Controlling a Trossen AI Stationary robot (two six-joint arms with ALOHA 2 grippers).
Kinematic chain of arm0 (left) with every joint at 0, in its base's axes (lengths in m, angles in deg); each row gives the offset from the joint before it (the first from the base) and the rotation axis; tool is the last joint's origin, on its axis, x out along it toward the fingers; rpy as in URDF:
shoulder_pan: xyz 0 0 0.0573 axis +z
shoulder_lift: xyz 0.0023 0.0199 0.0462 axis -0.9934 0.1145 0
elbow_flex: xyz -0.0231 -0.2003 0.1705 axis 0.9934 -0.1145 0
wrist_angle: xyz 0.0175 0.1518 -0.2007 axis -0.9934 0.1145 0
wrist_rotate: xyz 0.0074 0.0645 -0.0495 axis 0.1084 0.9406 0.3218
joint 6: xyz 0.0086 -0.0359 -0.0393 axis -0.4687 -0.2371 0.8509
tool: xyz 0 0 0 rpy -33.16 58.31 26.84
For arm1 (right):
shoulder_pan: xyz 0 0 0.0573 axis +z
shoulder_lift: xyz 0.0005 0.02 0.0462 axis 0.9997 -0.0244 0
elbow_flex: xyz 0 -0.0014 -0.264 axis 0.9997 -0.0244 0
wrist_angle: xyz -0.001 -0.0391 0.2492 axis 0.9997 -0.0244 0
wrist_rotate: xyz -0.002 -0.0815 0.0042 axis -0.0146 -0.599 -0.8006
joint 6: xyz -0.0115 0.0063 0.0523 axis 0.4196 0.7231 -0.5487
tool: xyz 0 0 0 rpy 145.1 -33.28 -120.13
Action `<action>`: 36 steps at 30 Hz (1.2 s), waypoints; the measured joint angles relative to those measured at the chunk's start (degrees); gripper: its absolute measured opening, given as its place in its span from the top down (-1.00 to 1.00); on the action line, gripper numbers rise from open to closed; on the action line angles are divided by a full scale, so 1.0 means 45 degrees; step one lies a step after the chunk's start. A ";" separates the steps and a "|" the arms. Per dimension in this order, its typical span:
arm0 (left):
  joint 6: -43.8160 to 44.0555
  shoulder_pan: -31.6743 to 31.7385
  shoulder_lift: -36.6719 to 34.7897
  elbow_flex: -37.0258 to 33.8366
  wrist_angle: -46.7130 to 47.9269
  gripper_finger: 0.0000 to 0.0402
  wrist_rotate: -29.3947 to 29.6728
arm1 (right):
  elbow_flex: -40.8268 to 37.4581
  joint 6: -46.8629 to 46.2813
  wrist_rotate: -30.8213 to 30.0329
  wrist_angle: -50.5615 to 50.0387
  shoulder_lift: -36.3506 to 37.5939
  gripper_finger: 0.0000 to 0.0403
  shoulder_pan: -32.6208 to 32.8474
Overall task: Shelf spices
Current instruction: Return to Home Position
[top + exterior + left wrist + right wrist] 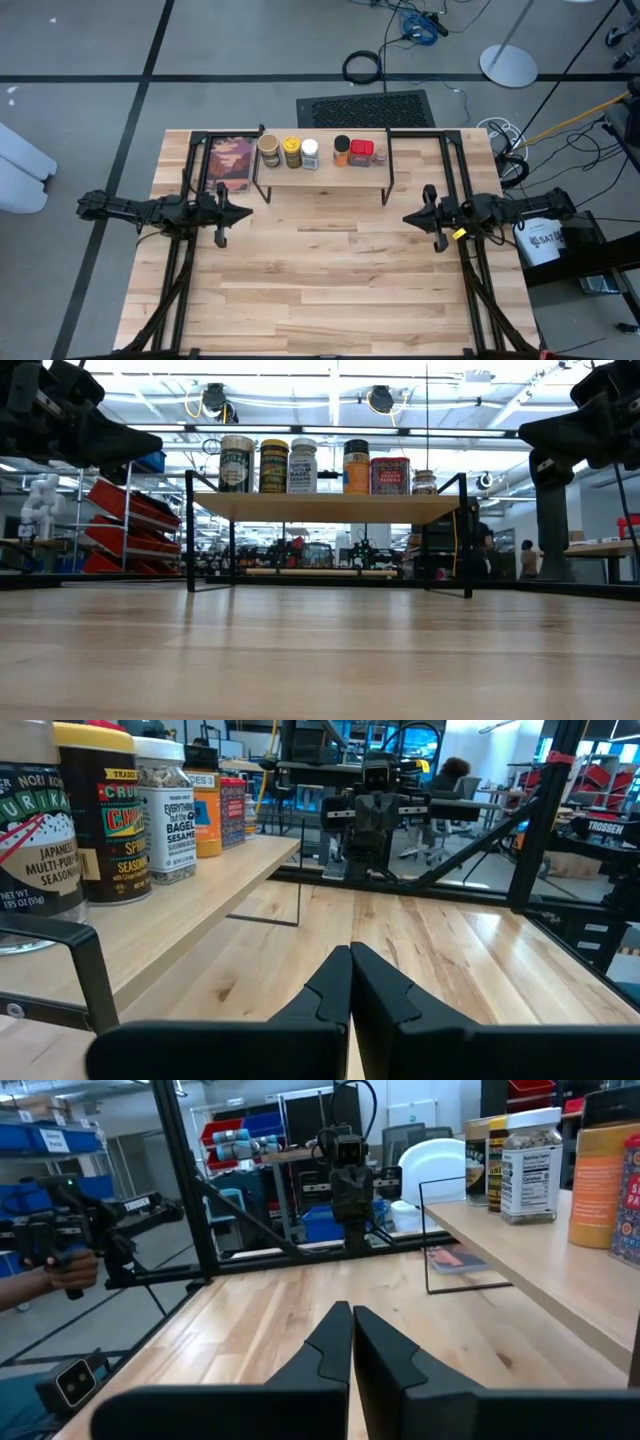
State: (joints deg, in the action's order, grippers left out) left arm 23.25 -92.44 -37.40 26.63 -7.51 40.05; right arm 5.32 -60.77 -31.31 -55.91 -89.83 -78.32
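Observation:
Six spice containers stand upright in a row on the shelf (322, 175), a light-wood plank on thin black legs near the table's far edge: tan jar (268, 151), yellow-lidded jar (291, 152), white-lidded jar (310, 153), dark-lidded orange jar (342, 151), red box (361, 152) and small grey-lidded jar (379, 158). The low view shows them standing on their bases along the shelf (330, 507). My left gripper (247, 212) hovers shut left of the shelf's near side. My right gripper (406, 218) hovers shut to the shelf's right. Both touch nothing.
A flat reddish picture lies on the table left of the shelf. Black arm frames (452, 160) run along both table sides. Bare tabletop (325, 280) stretches from the shelf to the near edge. A person's hand (68, 1270) shows beyond the table.

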 joint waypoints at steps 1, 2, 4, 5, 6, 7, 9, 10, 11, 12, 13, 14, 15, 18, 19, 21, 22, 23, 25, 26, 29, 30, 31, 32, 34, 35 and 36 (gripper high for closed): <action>0.0008 0.0000 -0.0003 0.0000 0.0009 0.96 -0.0037 | 0.0000 0.0017 0.0006 -0.0026 -0.0001 1.00 0.0000; 0.0078 0.0000 -0.0003 0.0000 0.0022 0.96 -0.0111 | 0.0000 0.0064 0.0032 -0.0027 -0.0006 1.00 0.0000; 0.0223 0.0000 -0.0002 0.0000 0.0026 0.96 -0.0140 | 0.0000 0.0166 0.0123 -0.0041 -0.0010 1.00 0.0000; 0.0257 0.0000 -0.0003 0.0000 0.0026 0.96 -0.0140 | 0.0000 0.0224 0.0229 -0.0051 -0.0010 1.00 0.0000; 0.0294 0.0000 -0.0003 0.0000 0.0026 0.96 -0.0145 | 0.0000 0.0332 0.0396 -0.0081 -0.0010 1.00 -0.0001; 0.0303 0.0000 -0.0003 0.0000 0.0026 0.96 -0.0145 | 0.0000 0.0393 0.0486 -0.0121 -0.0010 1.00 0.0000; 0.0303 0.0000 -0.0002 0.0000 0.0026 0.96 -0.0159 | 0.0000 0.0581 0.0492 -0.0123 -0.0010 1.00 0.0000; 0.0303 0.0000 -0.0003 0.0000 0.0031 0.96 -0.0165 | 0.0000 0.0750 0.0495 -0.0118 -0.0010 1.00 0.0000; 0.0303 0.0000 0.0002 0.0000 0.0031 0.96 -0.0165 | 0.0000 0.0931 0.0493 -0.0120 -0.0010 1.00 0.0000; 0.0304 0.0000 -0.0003 0.0000 0.0031 0.96 -0.0165 | 0.0000 0.1057 0.0495 -0.0122 -0.0010 1.00 0.0000; 0.0303 0.0000 0.0001 0.0000 0.0031 0.96 -0.0165 | 0.0000 0.1110 0.0529 -0.0119 -0.0010 1.00 0.0000; 0.0306 0.0000 -0.0003 0.0000 0.0031 0.96 -0.0170 | 0.0000 0.1160 0.0673 -0.0126 -0.0010 1.00 0.0000; 0.0313 0.0000 0.0000 0.0000 0.0031 0.96 -0.0170 | 0.0000 0.1178 0.0800 -0.0141 -0.0010 1.00 0.0000; 0.0323 0.0000 -0.0001 0.0000 0.0031 0.96 -0.0171 | 0.0000 0.1276 0.1081 -0.0203 -0.0010 1.00 -0.0010; 0.0326 0.0000 -0.0001 0.0000 0.0034 0.96 -0.0176 | 0.0000 0.1282 0.1085 -0.0206 -0.0010 1.00 -0.0010; 0.0330 0.0000 -0.0003 0.0000 0.0068 0.96 -0.0396 | 0.0000 0.1251 0.1077 -0.0206 -0.0010 1.00 -0.0010; 0.0328 0.0000 -0.0003 0.0000 0.0103 0.96 -0.0609 | 0.0000 0.1153 0.1071 -0.0206 -0.0010 1.00 -0.0010; 0.0332 0.0000 -0.0002 0.0000 0.0132 0.96 -0.0833 | 0.0000 0.1025 0.1069 -0.0206 -0.0010 1.00 -0.0010; 0.0324 0.0000 0.0002 0.0000 0.0171 0.96 -0.1120 | 0.0000 0.0939 0.1064 -0.0206 -0.0010 1.00 -0.0010; 0.0278 0.0000 0.0012 0.0000 0.0186 0.96 -0.1215 | 0.0000 0.0937 0.1062 -0.0206 -0.0010 1.00 -0.0010; -0.0154 0.0000 0.0022 0.0000 0.0212 0.96 -0.1375 | 0.0000 0.0928 0.1059 -0.0206 -0.0010 1.00 -0.0010; -0.0351 0.0000 0.0022 0.0000 0.0216 0.96 -0.1384 | 0.0000 0.0928 0.1059 -0.0206 -0.0010 1.00 -0.0010; -0.0508 0.0000 0.0022 0.0000 0.0216 0.96 -0.1384 | 0.0000 0.0923 0.1059 -0.0206 -0.0010 1.00 -0.0010; -0.0666 0.0000 0.0022 0.0000 0.0216 0.96 -0.1384 | 0.0000 0.0919 0.1059 -0.0201 -0.0010 1.00 -0.0010; -0.0707 0.0000 0.0022 0.0000 0.0221 0.96 -0.1418 | 0.0000 0.0910 0.1059 -0.0201 -0.0010 1.00 -0.0010; -0.0690 0.0000 0.0022 0.0000 0.0223 0.96 -0.1438 | 0.0000 0.0907 0.1059 -0.0201 -0.0010 1.00 -0.0010; -0.0692 0.0000 0.0022 0.0000 0.0232 0.96 -0.1487 | 0.0000 0.0903 0.1059 -0.0201 -0.0010 1.00 -0.0010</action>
State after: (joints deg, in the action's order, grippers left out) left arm 20.14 -92.44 -37.30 26.63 -6.47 33.36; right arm 5.32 -56.70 -26.55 -56.82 -89.87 -78.36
